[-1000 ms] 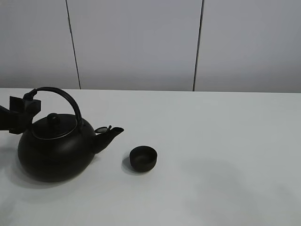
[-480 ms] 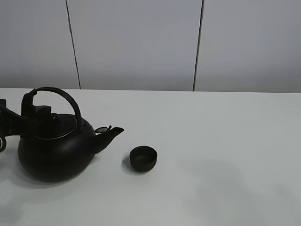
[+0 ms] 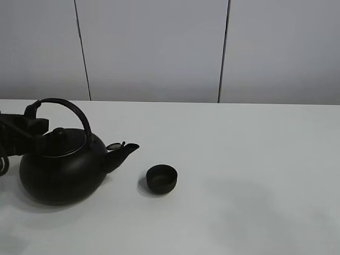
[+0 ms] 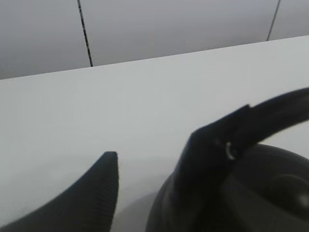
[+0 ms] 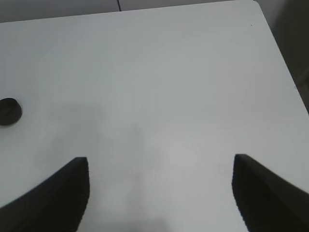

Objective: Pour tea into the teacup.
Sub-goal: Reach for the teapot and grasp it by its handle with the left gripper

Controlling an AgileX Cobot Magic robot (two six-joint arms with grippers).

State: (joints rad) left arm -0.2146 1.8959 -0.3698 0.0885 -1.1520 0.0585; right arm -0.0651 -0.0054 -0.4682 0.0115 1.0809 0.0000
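Note:
The small black teacup (image 3: pixel 161 178) stands on the white table (image 3: pixel 249 159), just right of the spout of a big black kettle (image 3: pixel 61 172). No tea stream shows. My left gripper (image 3: pixel 33 126) is at the left end of the kettle's arched handle (image 3: pixel 77 112). In the left wrist view one finger (image 4: pixel 96 193) shows with a gap of table between it and the handle's base (image 4: pixel 227 145); the other finger is hidden. My right gripper (image 5: pixel 160 159) is open and empty over bare table, with the teacup (image 5: pixel 8 111) far off to its side.
A grey panelled wall (image 3: pixel 159 48) runs behind the table's far edge. The right wrist view shows the table's rounded corner (image 5: pixel 256 6) and its side edge.
My left gripper has shifted and lowered at the left end of the kettle handle. The kettle has nudged slightly left. The teacup has not moved.

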